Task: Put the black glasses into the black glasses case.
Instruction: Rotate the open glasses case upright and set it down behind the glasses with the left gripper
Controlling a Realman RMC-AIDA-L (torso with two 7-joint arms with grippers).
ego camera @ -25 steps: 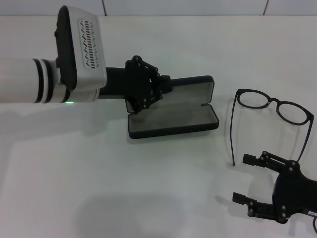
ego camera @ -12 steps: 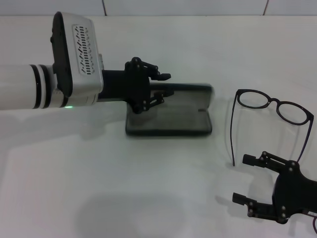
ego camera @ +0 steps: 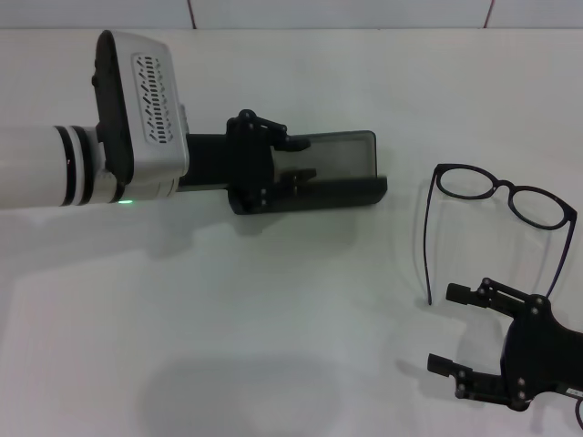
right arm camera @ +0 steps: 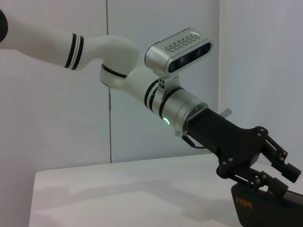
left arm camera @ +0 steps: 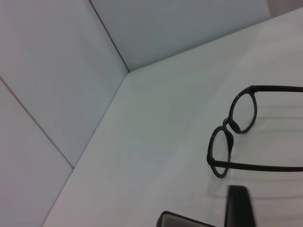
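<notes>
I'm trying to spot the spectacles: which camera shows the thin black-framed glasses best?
The head view: the thin black-framed glasses lie whole on the white table, both lenses and a long temple arm visible. The left wrist view shows them closer, with the temple arms cut off. The right wrist view shows none of them.

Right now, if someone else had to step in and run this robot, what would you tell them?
Left gripper: at the black glasses case, fingers part open above it, having just let it go.
Right gripper: open, hovering near the table's front, beside the black glasses, not touching them.
Glasses: unfolded on the white table, right of the case.
Done: nothing is in the case yet.
Left: settle the case open, pick up the glasses, place them inside.
</notes>
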